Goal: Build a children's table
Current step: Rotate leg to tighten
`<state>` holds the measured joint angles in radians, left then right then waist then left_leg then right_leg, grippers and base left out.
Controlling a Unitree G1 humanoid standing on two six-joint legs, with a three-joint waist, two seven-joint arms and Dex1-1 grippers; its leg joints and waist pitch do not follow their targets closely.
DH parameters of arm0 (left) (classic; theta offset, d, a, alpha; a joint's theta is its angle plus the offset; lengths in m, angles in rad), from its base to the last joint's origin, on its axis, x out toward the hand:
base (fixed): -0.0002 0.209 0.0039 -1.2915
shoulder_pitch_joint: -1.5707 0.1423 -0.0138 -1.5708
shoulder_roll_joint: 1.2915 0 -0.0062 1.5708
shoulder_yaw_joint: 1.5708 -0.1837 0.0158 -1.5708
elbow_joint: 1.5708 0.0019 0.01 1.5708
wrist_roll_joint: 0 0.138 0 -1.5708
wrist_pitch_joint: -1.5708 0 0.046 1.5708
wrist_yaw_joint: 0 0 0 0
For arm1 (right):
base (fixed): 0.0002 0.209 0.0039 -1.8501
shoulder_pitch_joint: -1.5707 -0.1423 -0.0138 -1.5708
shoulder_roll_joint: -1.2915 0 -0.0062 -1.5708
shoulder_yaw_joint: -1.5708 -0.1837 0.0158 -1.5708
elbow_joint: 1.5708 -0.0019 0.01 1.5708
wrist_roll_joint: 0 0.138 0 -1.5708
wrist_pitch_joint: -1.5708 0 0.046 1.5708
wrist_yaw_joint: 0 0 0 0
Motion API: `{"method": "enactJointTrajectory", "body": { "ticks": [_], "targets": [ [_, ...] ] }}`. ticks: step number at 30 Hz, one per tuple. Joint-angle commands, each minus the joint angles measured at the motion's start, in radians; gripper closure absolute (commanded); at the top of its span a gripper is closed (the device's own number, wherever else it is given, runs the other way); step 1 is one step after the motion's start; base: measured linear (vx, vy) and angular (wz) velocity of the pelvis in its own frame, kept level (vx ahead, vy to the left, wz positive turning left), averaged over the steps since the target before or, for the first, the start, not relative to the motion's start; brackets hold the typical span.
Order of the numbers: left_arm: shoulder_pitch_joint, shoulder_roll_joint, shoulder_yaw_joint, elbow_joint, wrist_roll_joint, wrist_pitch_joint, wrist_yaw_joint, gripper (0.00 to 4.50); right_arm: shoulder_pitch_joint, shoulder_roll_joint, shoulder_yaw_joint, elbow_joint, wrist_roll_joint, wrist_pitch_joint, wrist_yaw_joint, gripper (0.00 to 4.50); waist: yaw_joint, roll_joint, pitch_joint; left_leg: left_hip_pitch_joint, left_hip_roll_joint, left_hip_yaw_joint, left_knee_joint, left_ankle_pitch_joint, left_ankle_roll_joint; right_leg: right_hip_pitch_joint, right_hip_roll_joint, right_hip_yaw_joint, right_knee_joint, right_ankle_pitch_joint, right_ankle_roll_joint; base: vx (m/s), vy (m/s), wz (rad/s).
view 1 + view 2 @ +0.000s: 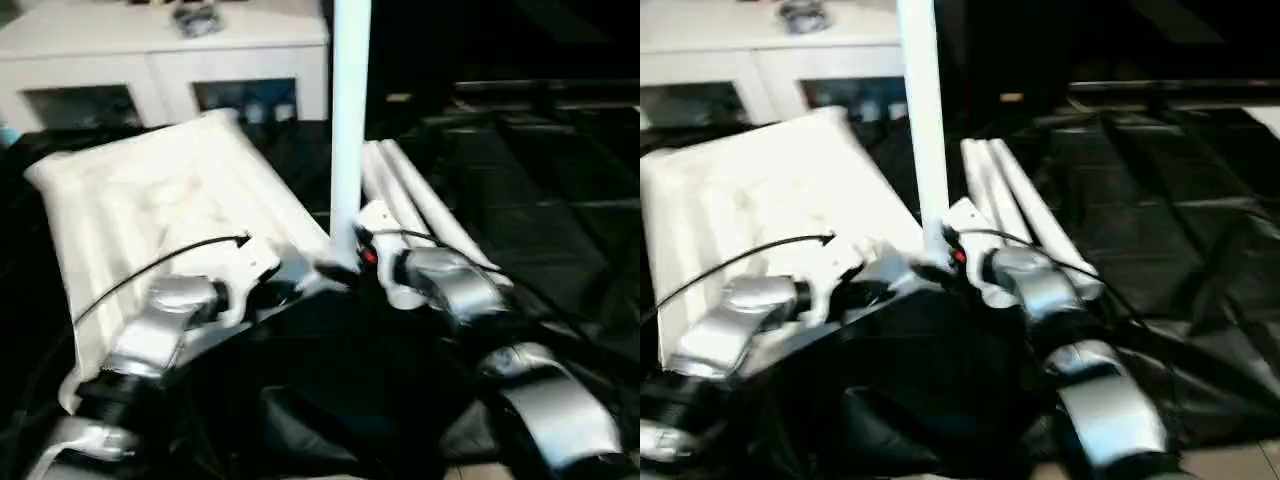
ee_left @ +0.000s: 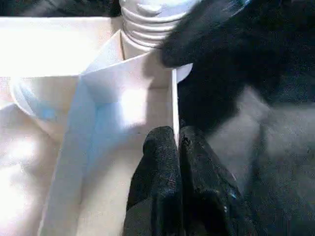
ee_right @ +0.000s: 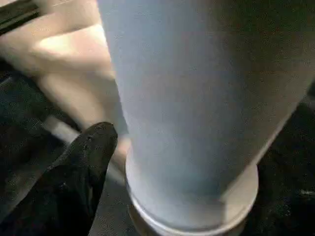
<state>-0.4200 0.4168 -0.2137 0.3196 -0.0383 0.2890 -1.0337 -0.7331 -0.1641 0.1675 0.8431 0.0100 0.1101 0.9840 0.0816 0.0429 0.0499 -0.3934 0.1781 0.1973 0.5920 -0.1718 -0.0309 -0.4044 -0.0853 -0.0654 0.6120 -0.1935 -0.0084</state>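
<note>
One big black-draped work table point(image 1: 560, 200) carries everything, with a white cabinet point(image 1: 165, 60) with glass doors standing behind it. On the black cloth lies the white tabletop point(image 1: 150, 210), underside up, its ribs showing, spread across the robot's left half of the scene. One leg point(image 1: 350, 120) stands upright at the top's near corner — its threaded end sits in the corner socket point(image 2: 147, 29), seen close in the left wrist view. Three spare legs point(image 1: 415, 200) lie side by side on the cloth just to the right of the upright one.

The left gripper point(image 2: 176, 147) is clenched on a thin upright rib of the tabletop's underside, one black finger on each side of it, close to the socket. The right gripper point(image 1: 345, 265) sits at the base of the standing leg — one black finger point(image 3: 91, 147) shows beside the tube with a gap between them, and the jaws are open, not grasping it.
</note>
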Motion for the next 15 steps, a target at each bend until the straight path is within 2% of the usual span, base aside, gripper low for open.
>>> {"method": "enactJointTrajectory", "body": {
  "ticks": [1,3,6,11,12,15],
  "targets": [
    [-0.009,-0.003,-0.038,-0.033,-0.029,-0.037,-0.069,4.5,0.008,-0.01,0.04,-0.049,0.017,0.014,0.097,0.6,0.003,-0.001,-0.074,0.025,0.057,-0.022,-0.059,-0.134,0.092,0.046,-0.061,0.041,-0.047,0.004,-0.278,0.0,0.0,0.0],
    [-0.014,0.011,-0.028,-0.029,-0.047,-0.044,-0.099,4.5,0.011,-0.035,0.046,-0.052,-0.002,-0.031,0.11,0.6,0.009,0.002,-0.07,0.029,0.059,-0.021,-0.062,-0.182,0.072,0.042,-0.063,0.042,-0.054,-0.069,-0.275,0.0,0.0,0.0],
    [-0.015,0.038,-0.028,-0.027,-0.065,-0.048,-0.163,4.5,0.007,-0.051,0.052,-0.047,-0.006,-0.036,0.141,0.6,0.007,0.002,-0.066,0.03,0.059,-0.022,-0.069,-0.234,0.035,0.041,-0.064,0.044,-0.059,-0.14,-0.267,0.0,0.0,0.0],
    [-0.028,0.059,-0.032,-0.005,-0.069,-0.062,-0.206,4.5,0.027,-0.064,0.072,-0.101,0.005,0.0,0.2,0.6,0.009,0.002,-0.066,0.033,0.059,-0.022,-0.071,-0.253,0.024,0.039,-0.063,0.046,-0.061,-0.151,-0.256,0.0,0.0,0.0],
    [-0.029,0.06,-0.032,-0.003,-0.069,-0.063,-0.209,4.5,0.03,-0.064,0.074,-0.107,0.006,0.003,0.206,0.85,0.01,0.002,-0.067,0.032,0.059,-0.023,-0.07,-0.245,0.023,0.041,-0.064,0.045,-0.059,-0.143,-0.257,0.0,0.0,0.0],
    [-0.029,0.064,-0.034,-0.005,-0.069,-0.06,-0.218,4.5,0.038,-0.062,0.077,-0.119,0.011,0.016,0.21,0.96,0.01,0.003,-0.067,0.03,0.058,-0.024,-0.071,-0.242,0.021,0.042,-0.065,0.045,-0.058,-0.139,-0.258,0.0,0.0,0.0]
  ]
}}
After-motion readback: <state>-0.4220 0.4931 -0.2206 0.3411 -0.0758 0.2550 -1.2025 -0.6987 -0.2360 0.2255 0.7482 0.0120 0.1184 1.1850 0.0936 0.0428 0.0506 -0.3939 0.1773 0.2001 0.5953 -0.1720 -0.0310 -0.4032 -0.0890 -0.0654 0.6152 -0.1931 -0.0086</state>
